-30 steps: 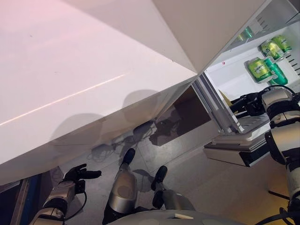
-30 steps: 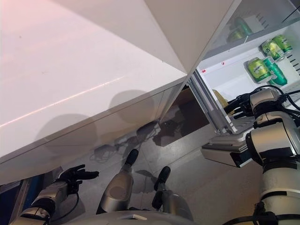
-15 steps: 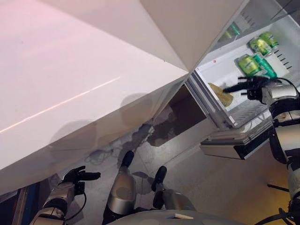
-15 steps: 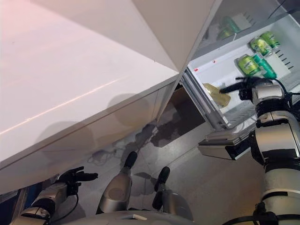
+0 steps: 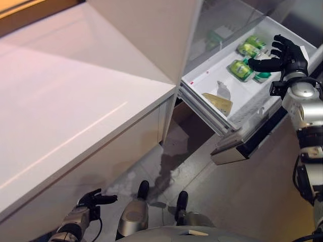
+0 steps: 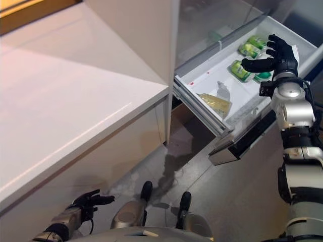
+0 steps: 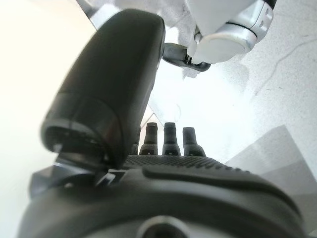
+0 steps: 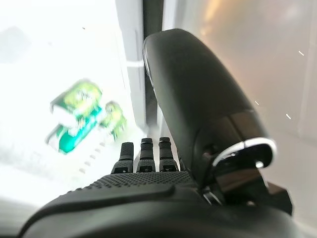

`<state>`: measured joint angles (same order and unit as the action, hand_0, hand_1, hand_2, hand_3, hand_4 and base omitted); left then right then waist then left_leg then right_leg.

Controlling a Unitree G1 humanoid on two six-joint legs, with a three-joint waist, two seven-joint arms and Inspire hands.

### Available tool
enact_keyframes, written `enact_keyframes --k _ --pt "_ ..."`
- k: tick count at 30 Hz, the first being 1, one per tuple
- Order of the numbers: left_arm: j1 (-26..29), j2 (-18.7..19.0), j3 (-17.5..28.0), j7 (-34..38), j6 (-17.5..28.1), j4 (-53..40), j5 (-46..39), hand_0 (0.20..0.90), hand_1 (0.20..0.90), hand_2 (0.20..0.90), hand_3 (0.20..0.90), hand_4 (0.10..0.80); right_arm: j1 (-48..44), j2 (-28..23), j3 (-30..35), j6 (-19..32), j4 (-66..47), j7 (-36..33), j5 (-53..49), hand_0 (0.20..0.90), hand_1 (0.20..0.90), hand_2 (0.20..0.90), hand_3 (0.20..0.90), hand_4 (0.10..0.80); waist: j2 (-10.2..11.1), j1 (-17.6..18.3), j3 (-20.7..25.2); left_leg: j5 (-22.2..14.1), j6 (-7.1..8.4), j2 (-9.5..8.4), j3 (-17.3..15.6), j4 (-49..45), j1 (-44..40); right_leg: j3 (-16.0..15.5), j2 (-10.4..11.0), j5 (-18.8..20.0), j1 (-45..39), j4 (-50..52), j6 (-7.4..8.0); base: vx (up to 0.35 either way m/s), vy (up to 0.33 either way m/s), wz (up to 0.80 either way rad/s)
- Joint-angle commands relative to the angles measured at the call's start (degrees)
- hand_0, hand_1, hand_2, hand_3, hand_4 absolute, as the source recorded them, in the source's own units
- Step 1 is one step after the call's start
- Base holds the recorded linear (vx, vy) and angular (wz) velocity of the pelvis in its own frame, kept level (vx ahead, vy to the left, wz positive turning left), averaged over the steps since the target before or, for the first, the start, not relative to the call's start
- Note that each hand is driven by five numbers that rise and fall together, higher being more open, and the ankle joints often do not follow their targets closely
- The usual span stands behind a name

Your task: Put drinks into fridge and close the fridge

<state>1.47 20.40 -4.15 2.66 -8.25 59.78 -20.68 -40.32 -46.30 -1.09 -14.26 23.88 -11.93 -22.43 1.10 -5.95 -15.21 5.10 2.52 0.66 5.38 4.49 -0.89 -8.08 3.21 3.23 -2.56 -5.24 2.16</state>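
Observation:
The fridge [image 5: 151, 35] stands open at the upper right, its white shelf [image 5: 212, 80] in view. Green cans [image 5: 240, 69] lie on the shelf, more green cans [image 6: 250, 48] behind them; they also show in the right wrist view [image 8: 79, 116]. My right hand [image 5: 283, 51] is raised in front of the shelf beside the cans, fingers spread and open, holding nothing. My left hand [image 5: 90, 201] hangs low at the lower left, fingers relaxed and open, empty; it also shows in the left wrist view [image 7: 163, 148].
A yellow packet [image 5: 218, 102] lies on the same shelf. A white counter [image 5: 70, 111] spans the left. The fridge door [image 5: 247, 143] hangs open below the shelf. Grey tiled floor [image 5: 237, 196] lies below.
The camera has swung, shifting the whole picture. My right hand has risen from near the shelf's front edge up beside the green cans. The left hand stays low.

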Motion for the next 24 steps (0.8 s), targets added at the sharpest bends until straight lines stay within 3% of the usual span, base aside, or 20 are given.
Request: enact_keyframes --k 1,4,5,8,13,17,24 --pt "-2.5 1.5 -0.2 -0.1 1.8 4.6 1.8 0.900 0.900 0.900 0.900 0.800 3.3 -2.8 4.7 11.0 -11.3 -5.8 2.7 0.900 0.900 0.900 0.900 0.800 0.9 2.5 7.8 -5.3 -3.81 -3.33 -4.3 -1.0 -1.2 2.7 -1.2 -1.3 1.5 3.7 0.82 0.032 0.027 -0.14" --pt "-3.2 0.6 0.7 -0.2 1.9 4.6 2.4 0.900 0.900 0.900 0.900 0.800 9.3 0.6 8.7 15.8 -18.1 -7.8 2.6 0.900 0.900 0.900 0.900 0.800 0.3 3.9 8.3 -5.5 -3.92 -3.25 -4.8 -0.5 -2.0 3.5 -1.3 -1.5 1.1 3.5 0.78 0.022 0.023 -0.13" --pt "-3.8 -0.1 1.3 -0.3 2.1 4.8 2.4 0.900 0.900 0.900 0.900 0.800 13.1 3.2 11.0 21.0 -22.4 -8.9 3.7 0.900 0.900 0.900 0.900 0.800 -0.1 4.9 8.6 -5.8 -4.03 -3.21 -5.1 -0.3 -2.5 4.0 -1.4 -1.5 0.9 3.3 0.76 0.018 0.037 -0.04" --pt "-5.3 -1.5 2.7 -0.3 2.9 4.6 2.7 0.900 0.900 0.900 0.900 0.800 19.9 7.6 14.8 30.0 -29.9 -10.8 6.5 0.900 0.900 0.900 0.900 0.800 -0.8 6.5 8.9 -6.2 -4.27 -3.28 -5.5 -0.1 -2.9 4.9 -1.6 -1.6 0.8 3.0 0.84 -0.007 0.025 -0.05" --pt "-7.2 -3.1 3.9 -0.5 4.1 4.2 3.8 0.900 0.900 0.900 0.900 0.800 29.7 10.8 22.2 38.1 -34.3 -16.0 6.0 0.900 0.900 0.900 0.900 0.800 -1.4 8.2 9.6 -6.0 -4.33 -3.32 -6.7 0.0 -3.2 5.4 -1.5 -1.1 1.0 2.9 1.20 -0.021 0.015 -0.14" --pt "-8.2 -3.9 4.2 -0.8 4.5 4.0 5.3 0.900 0.900 0.900 0.900 0.800 35.5 15.5 25.8 39.0 -33.1 -17.4 2.5 0.900 0.900 0.900 0.900 0.800 -1.6 9.3 10.3 -6.7 -4.22 -3.28 -7.4 0.1 -4.1 5.7 -1.5 -1.6 0.4 2.9 1.48 0.025 -0.013 -0.08" --pt "-10.2 -5.2 3.9 -0.2 4.3 2.3 6.5 0.900 0.900 0.900 0.900 0.800 43.6 22.3 24.4 33.7 -30.1 -14.8 -0.4 0.900 0.900 0.900 0.900 0.800 -2.3 11.4 9.3 -6.8 -4.86 -3.59 -8.4 -0.6 -4.2 6.8 -1.8 -1.9 1.5 4.6 1.22 0.052 -0.023 -0.10"
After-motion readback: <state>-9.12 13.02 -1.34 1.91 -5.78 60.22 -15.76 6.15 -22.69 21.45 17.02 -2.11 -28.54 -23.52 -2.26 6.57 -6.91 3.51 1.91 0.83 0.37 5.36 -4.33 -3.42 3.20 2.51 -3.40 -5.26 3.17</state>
